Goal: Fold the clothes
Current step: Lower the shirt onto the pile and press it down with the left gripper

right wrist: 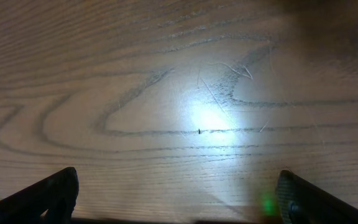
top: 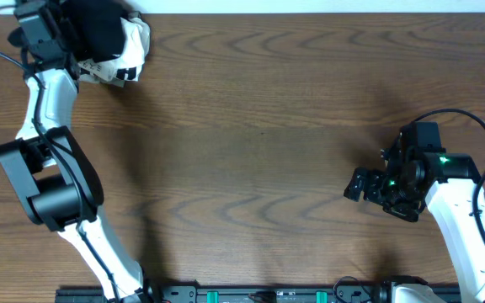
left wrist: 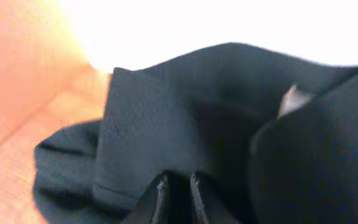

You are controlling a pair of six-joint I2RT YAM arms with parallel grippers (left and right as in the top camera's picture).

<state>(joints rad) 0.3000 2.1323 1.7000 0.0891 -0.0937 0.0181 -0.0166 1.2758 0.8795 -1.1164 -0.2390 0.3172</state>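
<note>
The black shirt (top: 95, 25) sits bunched in a heap at the table's far left corner, partly on a white folded bundle (top: 133, 46); so crumpled that no long axis or facing can be made out. The left gripper (left wrist: 178, 186) has its jaws pinched nearly together on a fold of the shirt. The wood-grain table (top: 259, 143) is brown. The right gripper (top: 362, 185) hovers well apart at the right, jaws spread wide, holding nothing.

Black shirt (top: 99, 27) bunched in a heap, not flat, at the table's far left corner, partly over a white bundle. Left end effector (left wrist: 178, 190) pinched on a thick folded edge; fabric rises just ahead of it.
</note>
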